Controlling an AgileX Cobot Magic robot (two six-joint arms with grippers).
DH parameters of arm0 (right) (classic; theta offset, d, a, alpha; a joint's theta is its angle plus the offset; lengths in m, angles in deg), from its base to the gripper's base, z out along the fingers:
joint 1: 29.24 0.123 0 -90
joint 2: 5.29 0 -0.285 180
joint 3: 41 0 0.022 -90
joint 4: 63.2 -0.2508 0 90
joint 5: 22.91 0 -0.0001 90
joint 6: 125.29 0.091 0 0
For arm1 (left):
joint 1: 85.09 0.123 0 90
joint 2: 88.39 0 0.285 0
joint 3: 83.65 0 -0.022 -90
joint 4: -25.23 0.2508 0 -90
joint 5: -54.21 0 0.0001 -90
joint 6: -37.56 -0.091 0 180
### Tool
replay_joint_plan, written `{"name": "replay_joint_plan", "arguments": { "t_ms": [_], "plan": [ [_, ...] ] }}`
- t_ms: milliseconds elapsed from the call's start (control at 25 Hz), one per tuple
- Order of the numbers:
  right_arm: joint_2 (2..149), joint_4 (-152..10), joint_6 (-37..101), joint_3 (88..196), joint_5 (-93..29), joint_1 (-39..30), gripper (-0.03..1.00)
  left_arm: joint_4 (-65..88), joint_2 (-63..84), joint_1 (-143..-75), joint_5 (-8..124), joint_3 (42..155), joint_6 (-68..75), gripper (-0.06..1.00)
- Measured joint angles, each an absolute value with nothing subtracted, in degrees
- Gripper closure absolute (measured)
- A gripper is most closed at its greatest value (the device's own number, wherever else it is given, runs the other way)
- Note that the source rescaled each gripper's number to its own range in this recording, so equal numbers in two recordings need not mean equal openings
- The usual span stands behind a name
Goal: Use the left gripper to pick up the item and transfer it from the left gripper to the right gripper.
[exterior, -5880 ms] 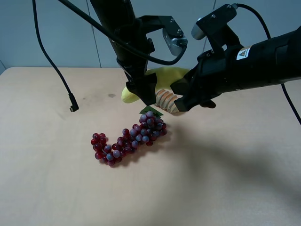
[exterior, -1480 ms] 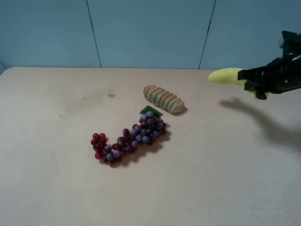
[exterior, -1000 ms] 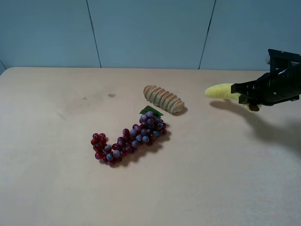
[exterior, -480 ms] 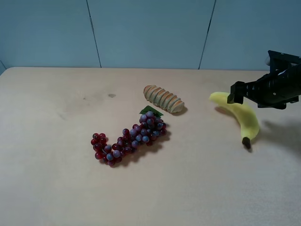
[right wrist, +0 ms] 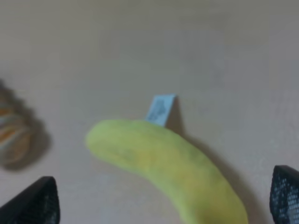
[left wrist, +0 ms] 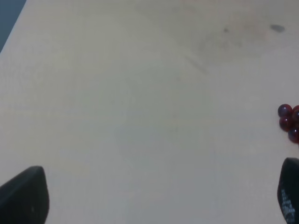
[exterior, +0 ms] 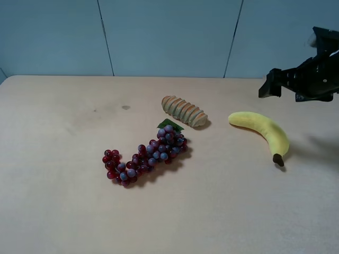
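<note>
The yellow plush banana (exterior: pixel 262 129) lies loose on the table at the right, with its dark stem tip toward the front. In the right wrist view the banana (right wrist: pixel 159 158) lies below the jaws, its white tag (right wrist: pixel 161 109) sticking out. My right gripper (exterior: pixel 274 87) hovers above and behind the banana, open and empty; its fingertips (right wrist: pixel 35 205) stand wide apart at the corners of the right wrist view. My left gripper (left wrist: pixel 156 193) is open and empty over bare table and is out of the exterior view.
The ridged tan bread (exterior: pixel 184 111) lies mid-table, left of the banana, and shows blurred in the right wrist view (right wrist: pixel 14 135). The red-purple grape bunch (exterior: pixel 145 156) lies in front of the bread; a few grapes (left wrist: pixel 289 122) show in the left wrist view.
The left arm has left the exterior view. The right gripper lowered the banana, let it go onto the table, then rose and drew back with open jaws.
</note>
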State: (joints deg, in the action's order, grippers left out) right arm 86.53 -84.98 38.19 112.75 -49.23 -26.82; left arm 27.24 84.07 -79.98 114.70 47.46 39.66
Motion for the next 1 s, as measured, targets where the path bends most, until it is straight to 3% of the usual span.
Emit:
{"name": "replay_joint_plan", "arguments": {
  "t_ms": [720,1000],
  "plan": [
    [57.03,-71.52,50.9,116.4,-89.43,-26.82,-0.03,27.24,84.07,-79.98,114.7,47.46,39.66,-0.05],
    [37.97,-68.87,51.64,107.24,-92.48,-26.82,-0.03,27.3,84.07,-79.98,114.63,47.46,39.66,-0.05]
  ]
}}
